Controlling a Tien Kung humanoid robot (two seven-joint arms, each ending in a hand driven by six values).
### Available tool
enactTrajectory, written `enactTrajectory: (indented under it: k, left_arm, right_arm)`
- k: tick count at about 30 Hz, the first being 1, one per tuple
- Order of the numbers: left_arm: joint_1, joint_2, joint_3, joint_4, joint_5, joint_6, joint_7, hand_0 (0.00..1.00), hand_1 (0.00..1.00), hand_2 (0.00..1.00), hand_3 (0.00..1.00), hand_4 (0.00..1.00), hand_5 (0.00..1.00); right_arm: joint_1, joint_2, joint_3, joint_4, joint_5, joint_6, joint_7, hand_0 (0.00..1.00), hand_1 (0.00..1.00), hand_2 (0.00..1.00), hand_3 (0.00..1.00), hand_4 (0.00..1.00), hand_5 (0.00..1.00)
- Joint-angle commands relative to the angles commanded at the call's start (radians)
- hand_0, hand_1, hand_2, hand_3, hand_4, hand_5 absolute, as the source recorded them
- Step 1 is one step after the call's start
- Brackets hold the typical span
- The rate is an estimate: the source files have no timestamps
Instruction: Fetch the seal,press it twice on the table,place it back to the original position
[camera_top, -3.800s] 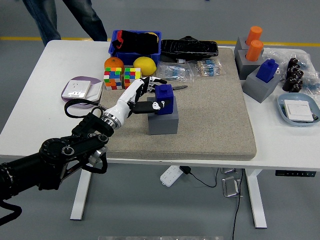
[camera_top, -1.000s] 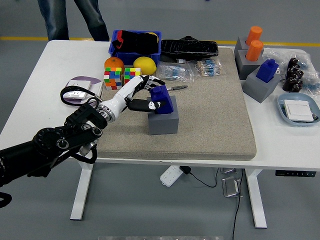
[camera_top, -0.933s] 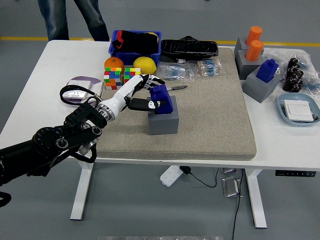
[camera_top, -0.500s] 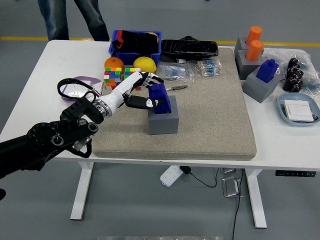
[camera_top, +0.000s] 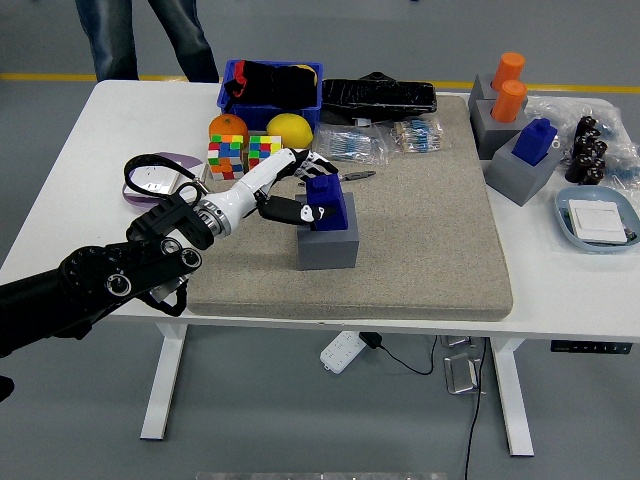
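The seal (camera_top: 323, 200) is a dark blue plastic stamp — a blocky body with a smaller square knob on top — and it sits in the top of a grey rectangular holder block (camera_top: 327, 239) on the tan felt mat (camera_top: 420, 230) that covers much of the white counter (camera_top: 80, 190). A small white mark shows on the dark finger pressed against the seal. The left hand (camera_top: 298, 190), white-shelled with dark fingers, is wrapped around the seal: the thumb lies along its near side and the other fingers curl over the far side and the knob.

Against the frame from half a second ago, the seal is seated a little lower and more squarely in the holder block, and the black forearm has swung slightly toward the near edge of the counter. Nearly four seconds ago the hand already had the same grip on it — the seal stood upright in the block then too.

Just behind the hand stand two multicoloured puzzle cubes (camera_top: 245, 153), with an orange fruit (camera_top: 228, 126) and a yellow lemon (camera_top: 289, 129) beside them.
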Motion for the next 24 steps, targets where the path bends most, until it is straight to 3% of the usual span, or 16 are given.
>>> enactTrajectory:
  k: [10,24]
  left_arm:
    - [-0.011,-0.011,-0.007,0.002,0.0,0.005,-0.002,0.841,0.56,0.472,0.672,0.611,0.002]
    - [-0.044,0.007,-0.02,-0.01,0.058,-0.013,0.049,0.841,0.556,0.467,0.67,0.602,0.002]
  right_arm:
    - [0.0,0.0,0.003,0.0,-0.001,0.0,0.001,0.834,0.743,0.739,0.709,0.803,0.601]
    - [-0.002,-0.002,0.005,0.001,-0.001,0.0,0.002,0.834,0.744,0.739,0.71,0.803,0.601]
